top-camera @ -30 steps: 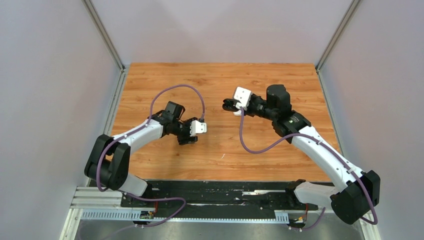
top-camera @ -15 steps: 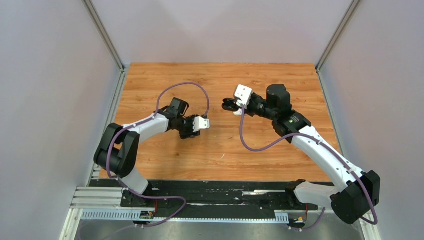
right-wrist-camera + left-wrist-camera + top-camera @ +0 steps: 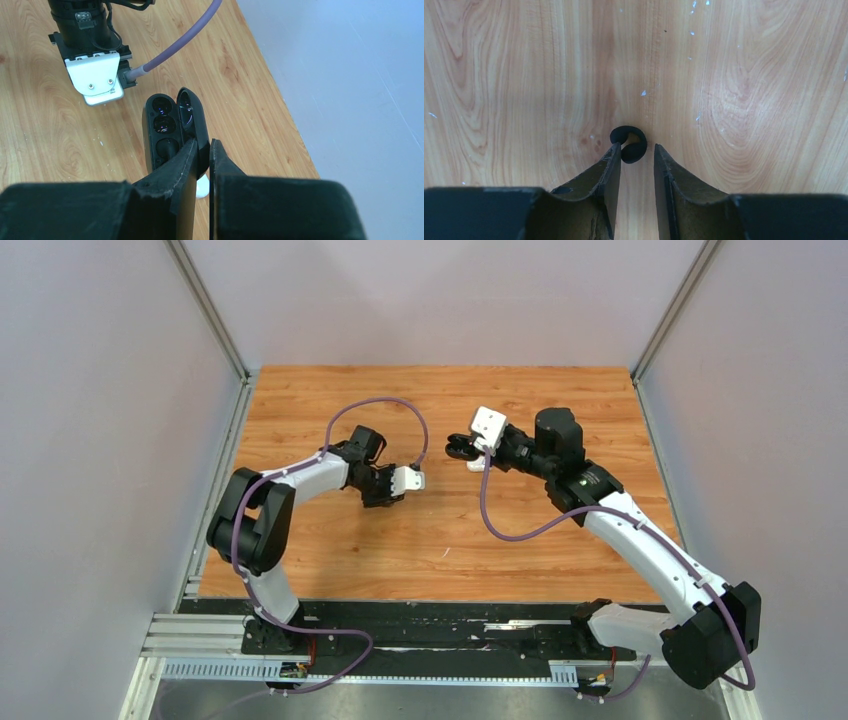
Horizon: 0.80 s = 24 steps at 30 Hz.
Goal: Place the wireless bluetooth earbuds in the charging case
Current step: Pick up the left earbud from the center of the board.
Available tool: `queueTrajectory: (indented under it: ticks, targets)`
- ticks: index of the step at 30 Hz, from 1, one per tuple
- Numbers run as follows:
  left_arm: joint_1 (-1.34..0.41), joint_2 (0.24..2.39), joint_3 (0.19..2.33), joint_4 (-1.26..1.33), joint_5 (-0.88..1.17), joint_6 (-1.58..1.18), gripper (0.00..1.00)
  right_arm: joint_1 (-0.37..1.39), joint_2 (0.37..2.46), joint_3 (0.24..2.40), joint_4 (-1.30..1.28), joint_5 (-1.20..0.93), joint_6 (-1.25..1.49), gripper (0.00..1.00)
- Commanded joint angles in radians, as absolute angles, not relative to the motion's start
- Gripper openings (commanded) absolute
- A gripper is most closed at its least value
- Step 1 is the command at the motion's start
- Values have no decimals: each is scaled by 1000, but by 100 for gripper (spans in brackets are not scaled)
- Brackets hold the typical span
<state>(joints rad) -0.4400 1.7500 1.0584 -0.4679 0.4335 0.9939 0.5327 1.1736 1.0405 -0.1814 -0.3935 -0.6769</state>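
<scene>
Jaws of the left claw [image 3: 636,146] stand narrowly spread, tips down at the desk [image 3: 749,100], with a black earbud [image 3: 634,154] lying on the wood right at the tips. Further right, the right claw [image 3: 204,145] pinches the lid of the open black charging case [image 3: 160,135], sockets showing.

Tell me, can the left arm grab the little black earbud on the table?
Probably yes. The black earbud lies on the table right at the tips of the left arm's open jaws, with nothing in between.
</scene>
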Motion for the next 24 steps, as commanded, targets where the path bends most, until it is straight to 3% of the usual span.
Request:
queueTrajectory:
  ticks: [1, 5, 13, 24]
  targets:
    - [-447, 1775, 1106, -540, 428, 1054, 36, 525, 1141, 1052, -134, -388, -657, 0]
    - [-446, 1802, 1126, -556, 408, 1068, 32, 525, 1142, 1055, -137, -390, -658, 0]
    - [-446, 1815, 1168, -617, 394, 1057, 15, 525, 1141, 1054, -143, -390, -661, 0]
    - [-446, 1760, 1345, -758, 373, 500, 6, 523, 1137, 1037, -131, -404, -626, 0]
